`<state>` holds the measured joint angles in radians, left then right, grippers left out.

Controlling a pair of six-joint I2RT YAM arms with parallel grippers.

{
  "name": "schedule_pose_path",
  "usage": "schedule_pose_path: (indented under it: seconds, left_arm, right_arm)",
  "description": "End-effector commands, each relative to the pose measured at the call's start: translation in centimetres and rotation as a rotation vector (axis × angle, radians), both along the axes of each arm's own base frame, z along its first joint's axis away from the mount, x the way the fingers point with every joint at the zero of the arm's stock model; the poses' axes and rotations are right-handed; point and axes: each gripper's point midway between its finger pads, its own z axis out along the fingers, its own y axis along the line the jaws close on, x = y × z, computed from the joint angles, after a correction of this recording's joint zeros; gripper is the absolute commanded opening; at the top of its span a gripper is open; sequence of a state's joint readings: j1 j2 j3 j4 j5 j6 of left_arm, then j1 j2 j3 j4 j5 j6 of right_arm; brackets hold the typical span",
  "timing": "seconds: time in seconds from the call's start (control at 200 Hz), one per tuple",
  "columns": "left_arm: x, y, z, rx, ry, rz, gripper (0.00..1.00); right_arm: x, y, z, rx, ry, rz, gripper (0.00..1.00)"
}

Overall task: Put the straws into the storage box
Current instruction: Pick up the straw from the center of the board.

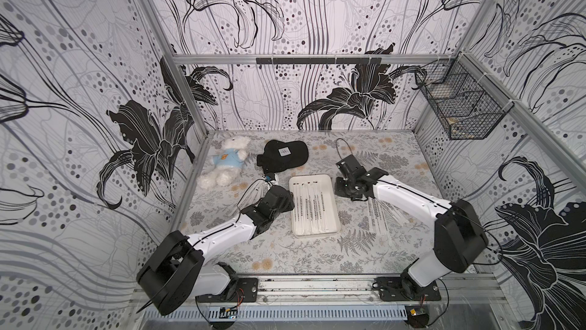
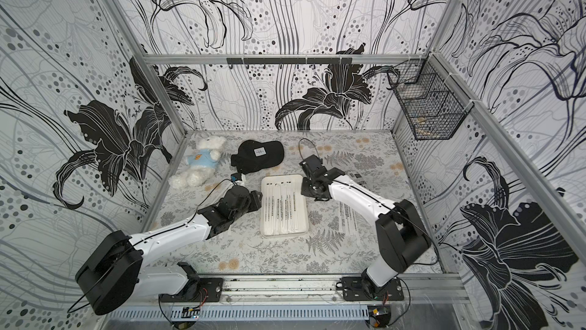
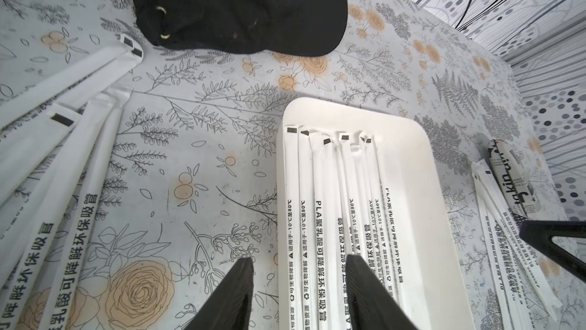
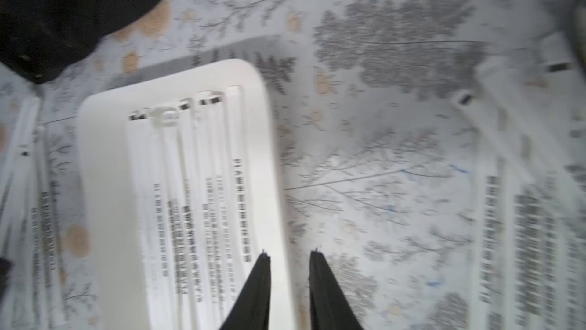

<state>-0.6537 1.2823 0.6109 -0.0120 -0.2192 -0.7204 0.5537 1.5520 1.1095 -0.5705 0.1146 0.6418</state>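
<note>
Several straws (image 1: 310, 208) are laid lengthwise in the storage box (image 3: 412, 160), while loose straws (image 3: 63, 154) are scattered on the table on both sides of it (one heap by each arm). The left gripper (image 3: 298, 258) is held with jaws apart and empty over the box's edge. The right gripper (image 4: 290, 253) is seen narrowly parted, with nothing between its fingers, beside the opposite edge. Trouble is to be expected if the rim is struck and the light box shoved, if overlapping wrappers are pinched together, or if the printed tube (image 3: 510, 179) is taken by mistake.
</note>
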Motion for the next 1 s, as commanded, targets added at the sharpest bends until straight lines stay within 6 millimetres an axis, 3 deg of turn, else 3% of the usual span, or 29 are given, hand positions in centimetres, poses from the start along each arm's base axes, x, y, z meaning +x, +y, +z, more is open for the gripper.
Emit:
schedule_pose_path:
  seconds: [0.0, 0.065, 0.175, 0.391, 0.801, 0.996]
  left_arm:
    - [0.9, -0.4, 2.9, 0.02, -0.08, -0.013, 0.55]
    - [0.8, -1.2, 2.9, 0.044, -0.077, -0.036, 0.57]
    - [0.6, -2.7, 1.4, 0.091, -0.033, -0.077, 0.61]
    - [0.1, -4.7, 0.2, 0.064, 0.001, -0.116, 0.62]
    - [-0.2, -4.3, -0.1, 0.063, 0.006, -0.104, 0.61]
    - [-0.2, -4.1, -0.1, 0.064, 0.005, -0.098, 0.6]
  right_arm:
    - [-2.5, -6.4, -3.4, -0.185, 0.123, -0.001, 0.25]
    - [-3.1, -8.2, -4.5, -0.21, 0.154, -0.006, 0.27]
    - [-2.8, -9.6, -5.7, -0.207, 0.167, -0.022, 0.29]
    - [-1.6, -9.3, -7.6, -0.187, 0.183, -0.003, 0.29]
    - [-1.7, -9.6, -9.0, -0.204, 0.205, -0.003, 0.19]
    - [-2.5, -8.2, -8.8, -0.158, 0.216, 0.014, 0.12]
